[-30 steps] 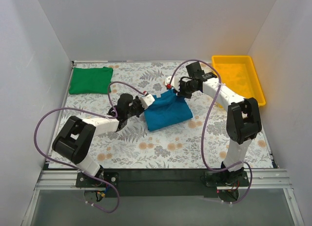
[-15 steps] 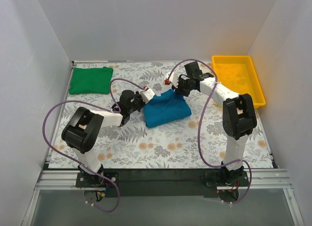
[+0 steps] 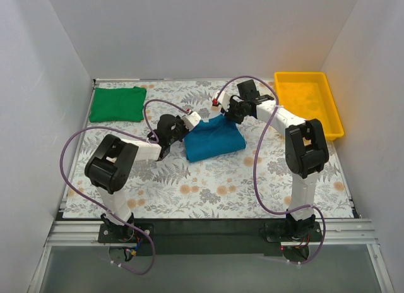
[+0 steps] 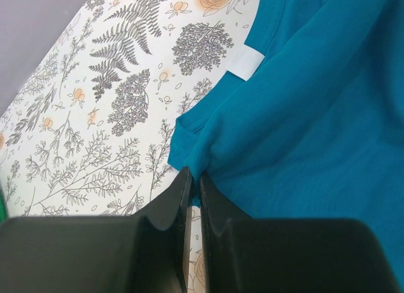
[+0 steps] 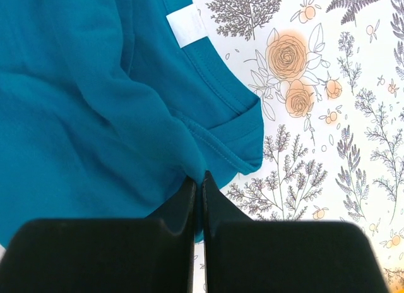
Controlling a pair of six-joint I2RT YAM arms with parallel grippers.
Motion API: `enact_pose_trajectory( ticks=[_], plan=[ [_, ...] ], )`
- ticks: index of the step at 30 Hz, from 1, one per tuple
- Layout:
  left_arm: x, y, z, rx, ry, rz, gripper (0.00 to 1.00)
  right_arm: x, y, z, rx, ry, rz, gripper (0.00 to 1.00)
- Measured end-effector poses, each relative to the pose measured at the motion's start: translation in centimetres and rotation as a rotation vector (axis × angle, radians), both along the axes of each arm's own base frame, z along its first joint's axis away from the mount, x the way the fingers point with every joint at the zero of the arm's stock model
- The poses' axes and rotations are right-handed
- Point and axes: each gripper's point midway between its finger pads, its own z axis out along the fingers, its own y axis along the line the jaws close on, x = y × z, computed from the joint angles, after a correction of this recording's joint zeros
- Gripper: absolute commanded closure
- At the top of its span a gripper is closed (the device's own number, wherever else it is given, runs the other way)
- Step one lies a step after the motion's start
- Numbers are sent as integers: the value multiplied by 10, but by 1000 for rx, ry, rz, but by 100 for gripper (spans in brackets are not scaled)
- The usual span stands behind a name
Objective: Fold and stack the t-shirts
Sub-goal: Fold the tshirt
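Now the left fingers (image 4: 177,211) clamp the left edge of the blue t-shirt (image 3: 214,141), the right fingers (image 5: 186,204) clamp its far edge; the green t-shirt (image 3: 117,104) lies well left of it.

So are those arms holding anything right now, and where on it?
Both hold the teal-blue t-shirt: the left gripper pinches its left edge, the right gripper a hemmed fold at its far edge.

The teal shirt (image 3: 213,140) lies bunched mid-bench (image 3: 208,192). The left end effector (image 3: 187,125) is at its far left corner and the right end effector (image 3: 225,113) at its far edge. The green shirt (image 3: 117,104) lies folded in the far left corner, the tray (image 3: 307,102) in the far right.
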Motion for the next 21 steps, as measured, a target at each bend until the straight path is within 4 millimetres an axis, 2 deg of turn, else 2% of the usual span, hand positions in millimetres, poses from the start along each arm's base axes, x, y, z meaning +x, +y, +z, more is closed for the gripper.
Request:
enact_pose_trajectory(
  ticks=[10, 20, 21],
  plan=[
    [14, 1, 8, -9, -39, 42, 100, 12, 0, -5, 15, -1, -78, 99],
    [28, 0, -9, 0, -22, 76, 100, 25, -3, -7, 20, -15, -159, 99],
    [30, 0, -10, -1, -22, 81, 87, 26, -3, -7, 20, -16, -167, 95]
  ],
)
